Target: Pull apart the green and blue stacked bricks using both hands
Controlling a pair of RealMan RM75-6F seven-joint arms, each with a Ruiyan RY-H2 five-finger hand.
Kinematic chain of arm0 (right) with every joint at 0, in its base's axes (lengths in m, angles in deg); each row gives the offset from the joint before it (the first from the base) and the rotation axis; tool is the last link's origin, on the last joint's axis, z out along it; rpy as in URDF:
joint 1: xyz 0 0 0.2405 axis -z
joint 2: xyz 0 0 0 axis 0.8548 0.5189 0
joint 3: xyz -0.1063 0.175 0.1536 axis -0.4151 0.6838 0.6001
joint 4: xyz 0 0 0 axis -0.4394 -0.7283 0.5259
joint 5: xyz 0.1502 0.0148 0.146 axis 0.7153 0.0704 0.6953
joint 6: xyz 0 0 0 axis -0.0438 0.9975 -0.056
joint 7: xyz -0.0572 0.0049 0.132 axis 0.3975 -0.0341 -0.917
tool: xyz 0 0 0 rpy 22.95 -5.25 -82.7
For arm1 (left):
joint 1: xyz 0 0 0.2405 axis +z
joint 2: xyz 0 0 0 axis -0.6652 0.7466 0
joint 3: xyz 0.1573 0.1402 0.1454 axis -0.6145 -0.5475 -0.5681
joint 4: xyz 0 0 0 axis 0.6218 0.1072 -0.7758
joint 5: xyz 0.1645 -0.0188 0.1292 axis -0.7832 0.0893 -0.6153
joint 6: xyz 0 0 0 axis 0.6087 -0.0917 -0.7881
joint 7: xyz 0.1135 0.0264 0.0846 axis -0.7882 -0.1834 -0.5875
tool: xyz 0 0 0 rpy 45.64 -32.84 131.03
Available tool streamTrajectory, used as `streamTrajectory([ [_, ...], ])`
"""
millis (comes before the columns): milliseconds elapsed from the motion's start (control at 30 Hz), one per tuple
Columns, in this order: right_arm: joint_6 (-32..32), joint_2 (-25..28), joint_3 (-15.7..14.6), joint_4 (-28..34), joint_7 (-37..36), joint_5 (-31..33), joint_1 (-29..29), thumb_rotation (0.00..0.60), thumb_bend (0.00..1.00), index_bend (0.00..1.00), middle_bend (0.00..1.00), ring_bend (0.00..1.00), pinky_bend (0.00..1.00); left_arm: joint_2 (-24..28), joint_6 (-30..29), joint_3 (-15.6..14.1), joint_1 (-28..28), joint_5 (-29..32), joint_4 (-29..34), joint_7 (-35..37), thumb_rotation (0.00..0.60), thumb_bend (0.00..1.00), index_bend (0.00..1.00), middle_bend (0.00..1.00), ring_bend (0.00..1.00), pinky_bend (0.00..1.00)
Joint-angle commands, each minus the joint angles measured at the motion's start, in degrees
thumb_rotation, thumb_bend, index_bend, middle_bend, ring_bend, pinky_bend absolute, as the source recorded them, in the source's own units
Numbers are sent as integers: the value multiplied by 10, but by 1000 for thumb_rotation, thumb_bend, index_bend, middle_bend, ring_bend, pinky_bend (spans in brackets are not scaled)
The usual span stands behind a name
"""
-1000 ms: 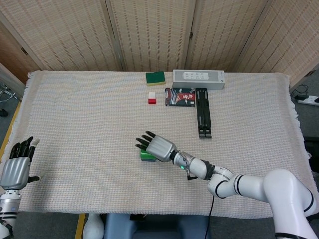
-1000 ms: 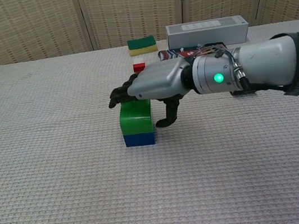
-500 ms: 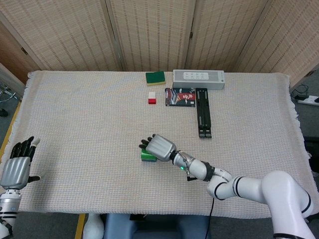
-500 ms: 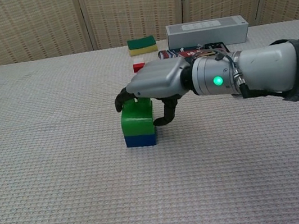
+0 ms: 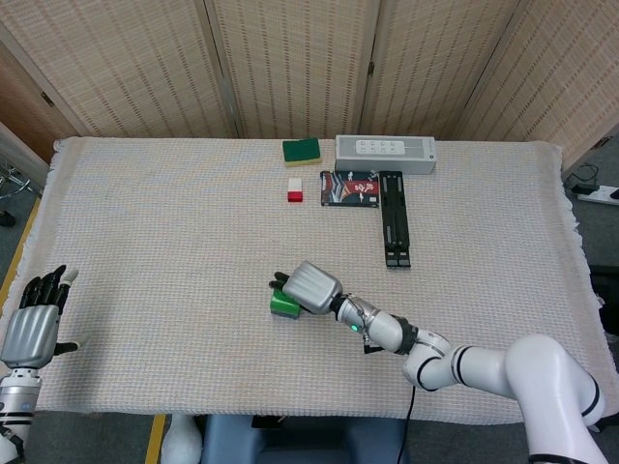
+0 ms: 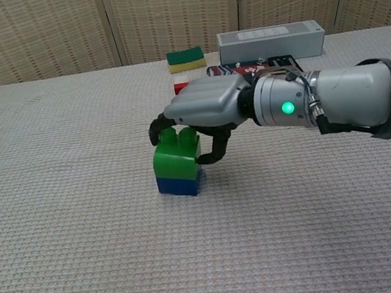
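You see coarse woven cloth (image 6: pixel 82 231) on table, matt, rough. Green brick (image 6: pixel 174 155) and blue brick (image 6: pixel 179 185): smooth glossy plastic. Your right hand (image 6: pixel 201 112): satin grey metal-look shell, black fingers. Sponge (image 5: pixel 301 151) matt, porous. Woven rattan-like screen (image 5: pixel 290 58) behind.

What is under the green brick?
A blue brick sits right under the green brick, stuck to it. The right robot hand curls over the green brick's top. Whatever lies beneath the blue brick is covered.

Woven folding screens (image 5: pixel 300 63) stand behind the cloth-covered table (image 5: pixel 145 242).
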Motion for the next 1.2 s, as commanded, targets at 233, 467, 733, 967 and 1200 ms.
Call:
streamTrajectory([
  [233, -10, -3, -1, -4, 0, 8, 3, 600, 406, 791, 706, 719, 844, 1, -2, 0, 0, -2, 2, 1, 600, 194, 0, 0, 0, 0],
  [467, 6, 2, 9, 4, -4, 6, 5, 600, 407, 886, 779, 781, 908, 3, -2, 0, 0, -1, 3, 5, 600, 194, 0, 0, 0, 0],
  [733, 27, 21, 20, 32, -7, 8, 12, 600, 407, 908, 795, 790, 924, 3, -3, -8, -3, -25, -3, 37, 600, 194, 0, 0, 0, 0],
  [967, 43, 53, 31, 84, -3, 12, 19, 600, 406, 933, 814, 806, 941, 5, 4, -19, -11, -60, -10, 111, 600, 194, 7, 0, 0, 17],
  [1200, 45, 106, 45, 167, 21, 31, 25, 600, 406, 947, 824, 816, 954, 9, 41, -31, -46, -105, -8, 217, 600, 194, 78, 44, 0, 75],
])
